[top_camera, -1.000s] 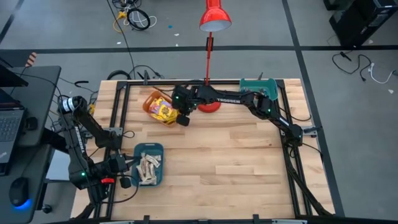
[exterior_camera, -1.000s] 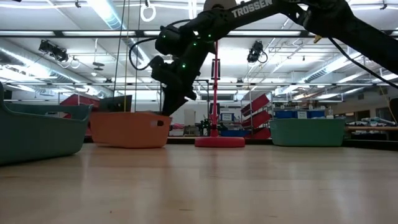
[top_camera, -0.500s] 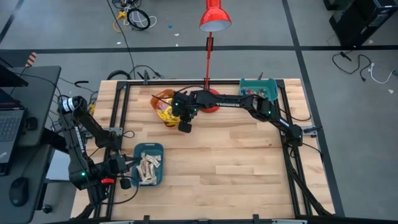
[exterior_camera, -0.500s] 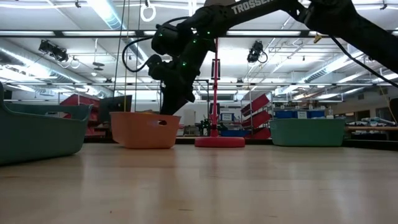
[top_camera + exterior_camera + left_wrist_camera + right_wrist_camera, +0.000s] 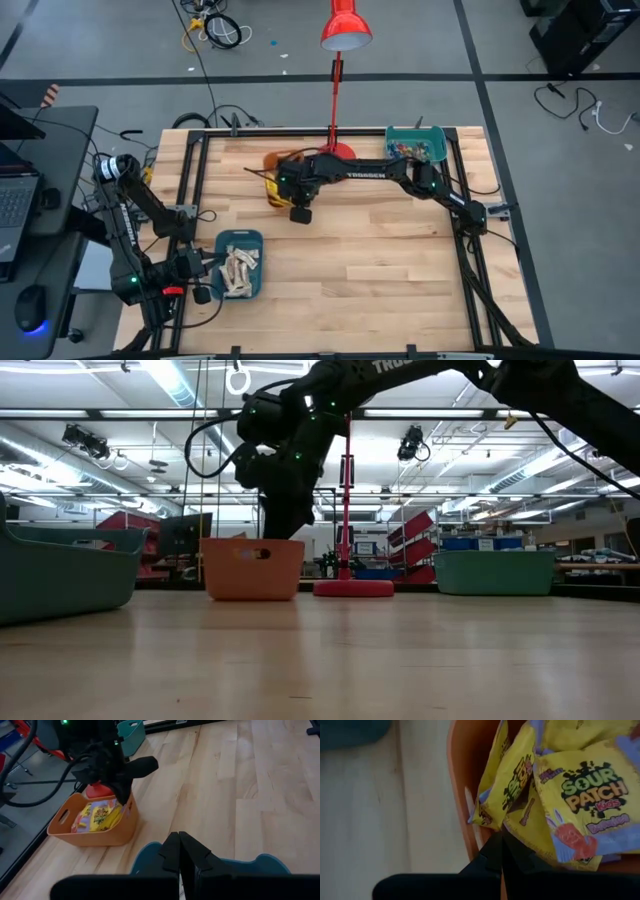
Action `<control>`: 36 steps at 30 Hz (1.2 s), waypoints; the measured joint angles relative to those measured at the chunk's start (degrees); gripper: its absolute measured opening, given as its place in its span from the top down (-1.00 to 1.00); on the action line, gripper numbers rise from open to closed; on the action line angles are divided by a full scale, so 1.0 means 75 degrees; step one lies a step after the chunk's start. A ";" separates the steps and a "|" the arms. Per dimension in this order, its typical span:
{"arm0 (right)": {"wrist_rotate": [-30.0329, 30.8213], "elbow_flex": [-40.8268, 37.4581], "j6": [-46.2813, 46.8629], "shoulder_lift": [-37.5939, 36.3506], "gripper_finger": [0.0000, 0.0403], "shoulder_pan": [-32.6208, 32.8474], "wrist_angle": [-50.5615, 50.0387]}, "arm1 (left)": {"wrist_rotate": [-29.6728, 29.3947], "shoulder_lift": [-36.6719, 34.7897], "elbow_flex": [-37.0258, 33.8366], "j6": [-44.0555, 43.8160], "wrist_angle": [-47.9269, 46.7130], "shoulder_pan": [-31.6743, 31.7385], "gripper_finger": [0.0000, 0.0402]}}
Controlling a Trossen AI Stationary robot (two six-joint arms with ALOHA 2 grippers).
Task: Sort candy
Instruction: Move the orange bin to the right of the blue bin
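Sliding across the bench [image 5: 380, 240], the orange bin [image 5: 95, 825] has swung from lying skewed to sitting squarer and nearer the red lamp base [image 5: 338, 152], and the right arm has come along with it. Right gripper [image 5: 501, 851] is pressed together at the bin's wall, fingers meeting over the orange rim; it looks to be pinching that wall, though where exactly the tips bite is hidden. Left gripper [image 5: 179, 854] is also pressed together, empty, parked above the teal bin [image 5: 240, 264] at the near left corner.

Where's the candy? Yellow packets [image 5: 580, 795] piled inside the orange bin, pale beige bars [image 5: 238, 272] in the near teal bin, and small coloured pieces [image 5: 412, 150] in the second teal bin [image 5: 420, 143] at the far right.

To do this well, I'd judge the drag wants to stay low and slow, keeping the bin flat on the wood so packets don't spill, and stopping short of the lamp base.

Right wrist view alone reads the print on the packets. From above, the arm covers most of the orange bin. Low view shows it upright, flat on the bench, but nothing inside. Left wrist view gives bin, contents and right arm together.
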 joint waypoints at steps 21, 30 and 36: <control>-0.1247 0.0000 0.0069 0.0000 1.00 0.0980 -0.0609 | 0.0000 -0.0001 0.0000 0.0000 0.0145 0.0001 1.00; -0.1432 0.0000 0.0346 0.0000 1.00 0.1660 -0.1177 | 0.0000 0.0000 0.0000 0.0000 0.0149 0.0000 1.00; -0.1547 0.0000 0.0630 0.0000 1.00 0.2107 -0.1284 | 0.0000 0.0001 0.0000 0.0000 0.0212 -0.0001 1.00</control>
